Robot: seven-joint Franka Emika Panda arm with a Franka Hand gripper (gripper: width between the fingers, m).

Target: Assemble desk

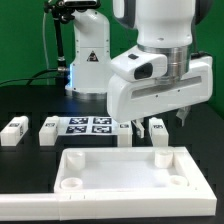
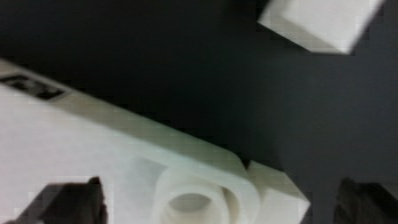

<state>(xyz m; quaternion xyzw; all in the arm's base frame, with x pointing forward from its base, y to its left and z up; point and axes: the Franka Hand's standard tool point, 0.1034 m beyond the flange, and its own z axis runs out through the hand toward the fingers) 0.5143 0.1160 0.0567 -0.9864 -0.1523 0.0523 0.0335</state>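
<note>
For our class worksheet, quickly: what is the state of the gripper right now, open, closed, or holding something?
Gripper: open, holding nothing.

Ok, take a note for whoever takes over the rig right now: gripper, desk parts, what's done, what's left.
Gripper: open, empty, hovering over the panel's far corner on the exterior view's right.
Legs: two left of the marker board, two right of it in the exterior view, all loose on the table.
Done: nothing fitted; the visible sockets are empty.
Left: fit all four legs.
</note>
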